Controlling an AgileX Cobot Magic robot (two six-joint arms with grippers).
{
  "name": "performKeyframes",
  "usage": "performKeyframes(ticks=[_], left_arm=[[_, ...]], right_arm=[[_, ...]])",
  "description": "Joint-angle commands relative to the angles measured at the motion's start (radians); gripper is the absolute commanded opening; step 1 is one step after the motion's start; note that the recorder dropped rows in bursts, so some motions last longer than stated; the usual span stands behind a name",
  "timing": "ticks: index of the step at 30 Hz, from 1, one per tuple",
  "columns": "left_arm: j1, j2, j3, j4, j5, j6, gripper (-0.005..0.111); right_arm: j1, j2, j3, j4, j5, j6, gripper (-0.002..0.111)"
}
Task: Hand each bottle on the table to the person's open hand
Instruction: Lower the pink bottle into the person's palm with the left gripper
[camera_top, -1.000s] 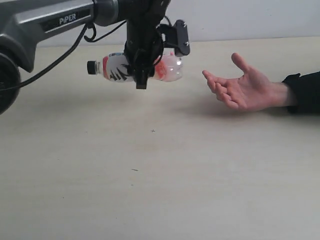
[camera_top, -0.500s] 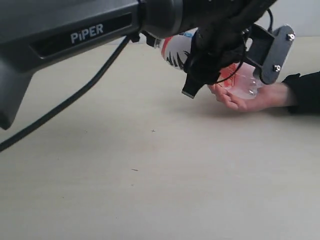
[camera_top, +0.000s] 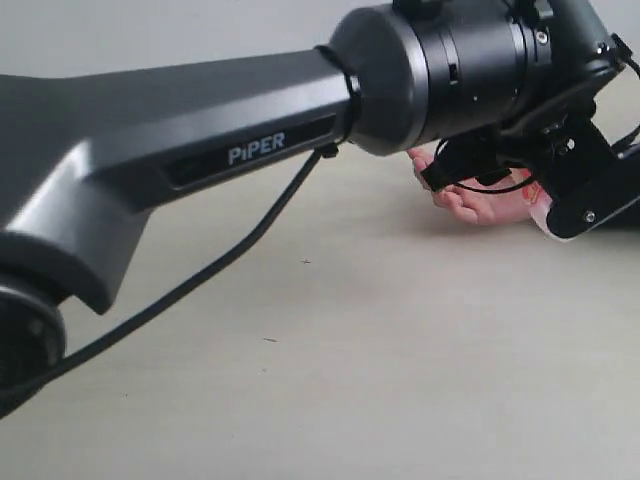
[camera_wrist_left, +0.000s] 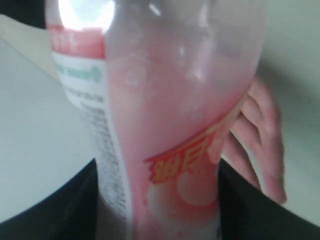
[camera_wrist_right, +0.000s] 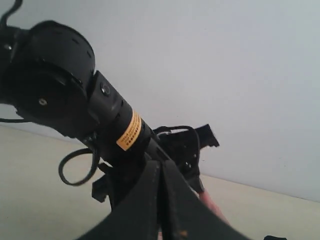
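— With left pincer, clamped pink-white bottle round its middle, just beside the person's open hand.
— Looked ready for handover. Needed bottle settled onto that hand first, then slow loosening, judged safest once that hand closed.

Grey arm — white "PiPER" lettering.

Pale beige worktop, wide and flat, faint wood grain; a few tiny dark specks lie near its middle.
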Motion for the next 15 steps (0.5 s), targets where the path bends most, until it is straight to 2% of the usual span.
performKeyframes(ticks=[1,8,15], left_arm=[[0.007,0.049,-0.001,-0.010,-0.133,0.121,0.001],[0.065,0.118,-0.001,-0.002,-0.186,0.189,0.001],[0.067,0.159,-0.001,-0.006,-0.237,0.190,0.001]], right_arm=[[0.000,-0.005,0.003,0.000,-0.005,0.001,0.000],[0.000,-0.005,0.003,0.000,-0.005,0.001,0.000],[0.000,-0.005,0.003,0.000,-0.005,0.001,0.000]])
